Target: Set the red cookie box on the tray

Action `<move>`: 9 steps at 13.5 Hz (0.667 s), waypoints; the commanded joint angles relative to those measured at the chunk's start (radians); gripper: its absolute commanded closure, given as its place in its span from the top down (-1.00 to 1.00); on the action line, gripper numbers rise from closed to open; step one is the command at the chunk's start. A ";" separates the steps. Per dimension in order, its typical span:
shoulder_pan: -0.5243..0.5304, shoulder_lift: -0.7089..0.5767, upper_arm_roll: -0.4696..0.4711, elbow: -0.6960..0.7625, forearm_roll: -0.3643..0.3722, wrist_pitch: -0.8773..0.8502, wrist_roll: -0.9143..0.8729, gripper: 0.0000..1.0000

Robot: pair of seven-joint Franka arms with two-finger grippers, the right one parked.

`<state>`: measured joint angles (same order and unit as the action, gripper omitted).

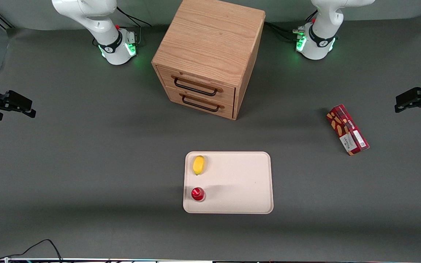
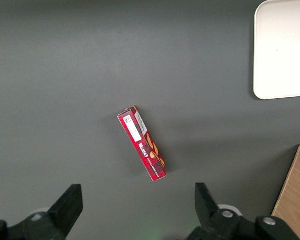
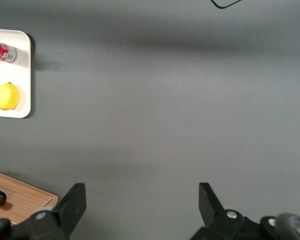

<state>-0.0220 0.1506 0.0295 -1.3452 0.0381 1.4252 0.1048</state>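
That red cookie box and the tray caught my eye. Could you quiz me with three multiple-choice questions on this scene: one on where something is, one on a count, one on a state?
1. Where does the red cookie box lie?
A. On the bare table
B. On the tray
C. On the cabinet

2. How many things sit on the tray?
A. None
B. Two
C. Four

3. The gripper above the box is:
A. Shut on the box
B. Open and empty
C. Gripping a handle

Answers: 1 A, it rests on grey tabletop toward the working arm's end; 2 B, a lemon and a red can; 3 B, its fingers stand wide apart.
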 commanded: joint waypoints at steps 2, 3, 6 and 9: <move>0.004 0.006 -0.003 0.012 -0.014 -0.008 0.004 1.00; 0.004 0.004 -0.005 0.011 -0.014 -0.009 0.004 1.00; 0.002 0.000 -0.005 -0.009 -0.003 -0.019 0.009 1.00; 0.014 -0.011 0.000 -0.060 -0.007 0.026 0.006 1.00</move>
<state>-0.0201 0.1562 0.0268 -1.3635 0.0354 1.4250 0.1050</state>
